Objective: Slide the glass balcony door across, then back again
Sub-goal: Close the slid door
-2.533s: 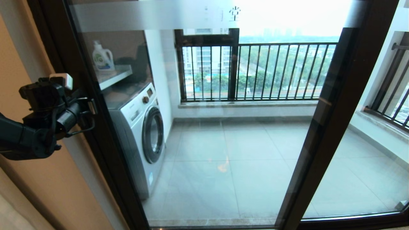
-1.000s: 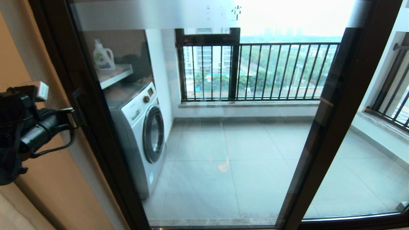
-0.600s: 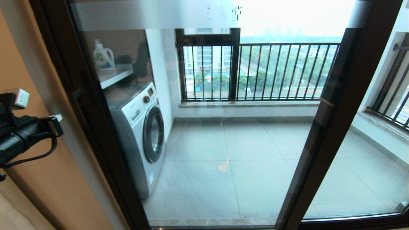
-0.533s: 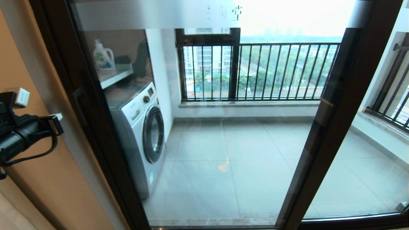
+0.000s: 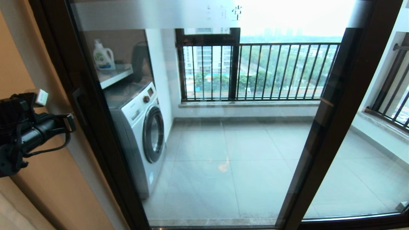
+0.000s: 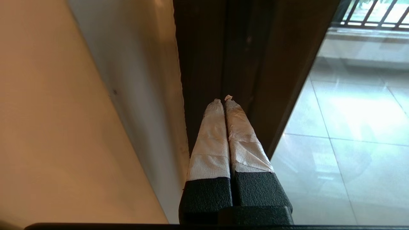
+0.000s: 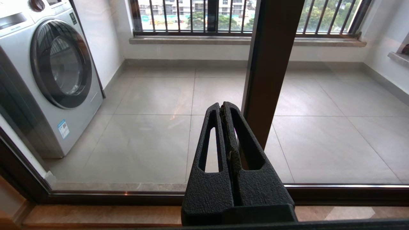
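Observation:
The glass balcony door point(image 5: 223, 143) fills the head view, its dark brown left stile point(image 5: 92, 127) against the wall. A dark bar handle point(image 5: 78, 105) sits on that stile, and a frosted strip with Chinese characters point(image 5: 235, 12) crosses the top. My left arm point(image 5: 28, 134) hangs left of the stile, a short gap from the handle. My left gripper point(image 6: 223, 99) is shut and empty, its white-taped fingers point(image 6: 211, 143) pointing at the dark frame point(image 6: 243, 48). My right gripper point(image 7: 222, 107) is shut and empty, low in front of the glass near a brown stile point(image 7: 271, 64).
Behind the glass stand a washing machine point(image 5: 140, 127), a shelf with a detergent bottle point(image 5: 103, 57) and a black railing point(image 5: 271, 70). A beige wall point(image 5: 41, 185) lies left of the door. A second dark-framed panel's stile point(image 5: 332, 111) overlaps at the right. The floor track point(image 7: 127, 195) runs below.
My left arm drew back left and down from the handle, then edged slightly right toward the frame again. The door has not visibly moved.

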Controlling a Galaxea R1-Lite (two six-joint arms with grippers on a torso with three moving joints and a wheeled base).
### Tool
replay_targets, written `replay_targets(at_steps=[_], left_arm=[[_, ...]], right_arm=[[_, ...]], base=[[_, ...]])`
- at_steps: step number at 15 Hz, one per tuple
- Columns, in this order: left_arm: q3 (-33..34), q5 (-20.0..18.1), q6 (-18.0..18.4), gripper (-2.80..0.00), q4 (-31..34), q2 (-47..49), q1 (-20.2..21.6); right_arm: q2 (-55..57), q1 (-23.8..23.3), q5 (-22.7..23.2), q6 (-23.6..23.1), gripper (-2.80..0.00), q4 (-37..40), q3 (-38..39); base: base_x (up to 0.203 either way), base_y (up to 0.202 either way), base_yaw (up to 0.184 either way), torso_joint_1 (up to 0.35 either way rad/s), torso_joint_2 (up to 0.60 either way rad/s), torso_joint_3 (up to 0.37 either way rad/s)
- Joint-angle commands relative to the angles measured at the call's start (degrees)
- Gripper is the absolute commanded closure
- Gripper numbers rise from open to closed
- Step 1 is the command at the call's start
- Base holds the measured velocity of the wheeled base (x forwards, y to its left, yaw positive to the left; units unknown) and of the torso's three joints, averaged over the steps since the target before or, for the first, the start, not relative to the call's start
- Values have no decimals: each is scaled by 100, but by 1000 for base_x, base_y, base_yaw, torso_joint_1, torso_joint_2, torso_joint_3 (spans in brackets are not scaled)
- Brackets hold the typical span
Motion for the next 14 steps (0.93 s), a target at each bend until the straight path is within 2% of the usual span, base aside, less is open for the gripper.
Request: replay_targets(at_steps=[1,11,14], left_arm=[[-132,-11,16,0,-38,442,-38],[-195,47,-6,0,-40,186,-766],[-176,53,-7,0,-40,91,-833]], right_arm=[[7,0,3,-4,0,-3,53],[7,0,3,-4,0,-3,53],[7,0,3,-4,0,-3,53]], base=[[0,0,0,0,0,0],[0,0,0,0,0,0],[0,0,0,0,0,0]])
